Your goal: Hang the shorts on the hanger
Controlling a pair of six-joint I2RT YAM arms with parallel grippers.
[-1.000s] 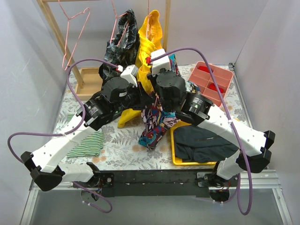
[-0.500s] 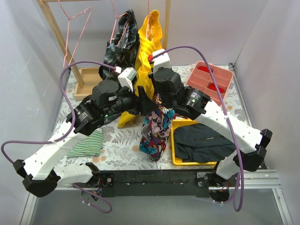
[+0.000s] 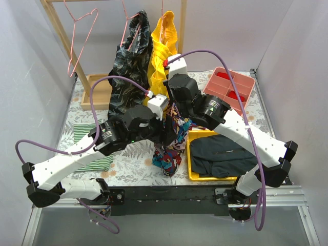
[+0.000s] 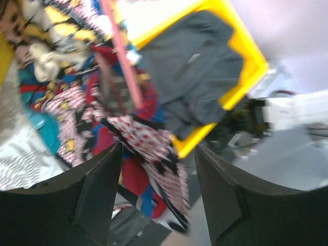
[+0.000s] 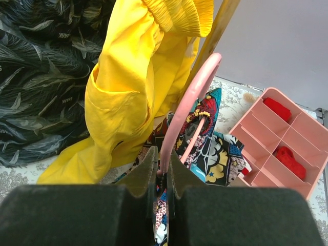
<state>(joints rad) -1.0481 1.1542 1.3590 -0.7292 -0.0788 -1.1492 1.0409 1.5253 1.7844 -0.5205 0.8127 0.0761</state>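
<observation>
The comic-print shorts (image 3: 168, 154) hang in a bunch over the table's middle, draped on a pink hanger (image 5: 192, 97). My right gripper (image 5: 164, 171) is shut on the hanger's wire, and the shorts (image 5: 218, 148) drop just beyond it. In the left wrist view a pink hanger wire (image 4: 120, 51) crosses the shorts (image 4: 128, 128). My left gripper (image 4: 159, 200) is open right beside the cloth, whose lower edge shows between the fingers (image 4: 97, 195). From above, the left gripper (image 3: 171, 134) sits against the shorts (image 3: 174, 114) below the right gripper.
A black-grey patterned garment (image 3: 128, 61) and a yellow garment (image 3: 161, 46) hang on the wooden rack (image 3: 64, 36), with an empty pink hanger (image 3: 82, 31). A yellow tray (image 3: 190, 171) holds dark cloth (image 3: 223, 156). A pink compartment box (image 3: 230, 89) stands back right, and striped cloth (image 3: 97, 164) lies front left.
My left gripper went from shut to open and moved down and toward the table's front, next to the shorts. The shorts now hang from the hanger in the right gripper, which barely moved.
</observation>
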